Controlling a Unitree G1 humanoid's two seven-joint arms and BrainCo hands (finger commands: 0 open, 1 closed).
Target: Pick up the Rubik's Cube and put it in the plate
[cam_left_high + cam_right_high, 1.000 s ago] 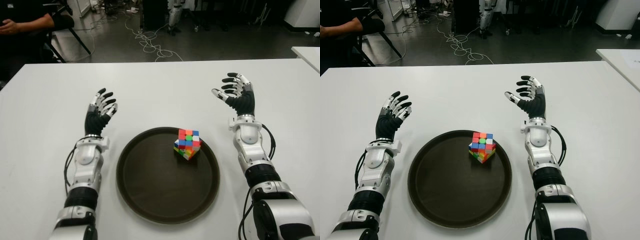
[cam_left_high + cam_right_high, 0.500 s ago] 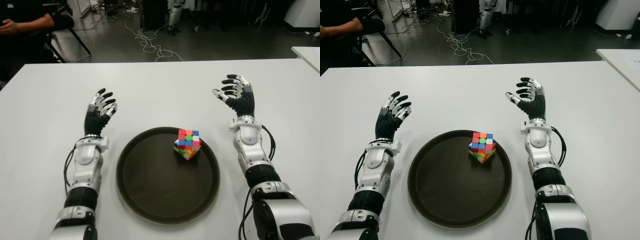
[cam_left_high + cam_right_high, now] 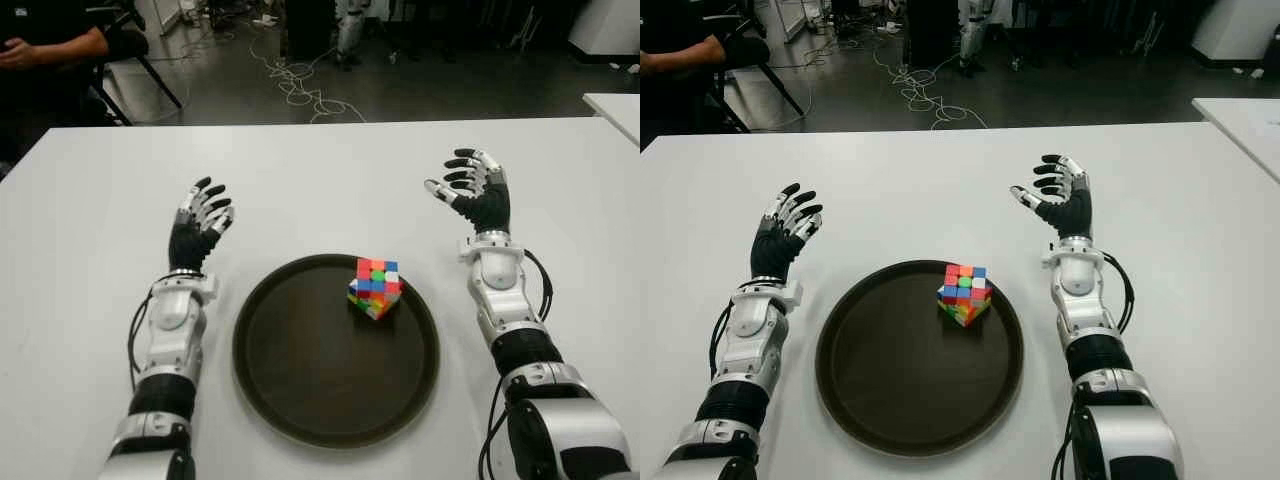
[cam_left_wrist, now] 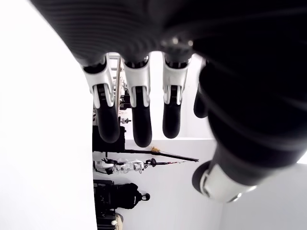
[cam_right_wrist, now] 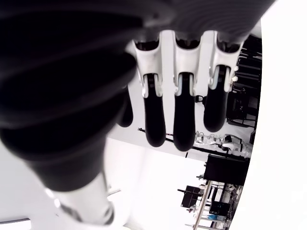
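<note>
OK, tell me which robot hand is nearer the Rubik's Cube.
The right robot hand: the Rubik's Cube sits at the plate's right rear edge. The left robot hand shows beyond the plate's opposite side.

My Rubik's Cube (image 3: 375, 287) shows small squares of red, green, blue, orange, yellow and white, mixed on each face. The plate (image 3: 300, 380) under it is a plain dark brown, perhaps nearly black. The bench (image 3: 320, 180) is flat white. My left robot hand (image 3: 198, 222) and my right robot hand (image 3: 473, 190) are black with silver-white knuckle segments and black fingertips.
</note>
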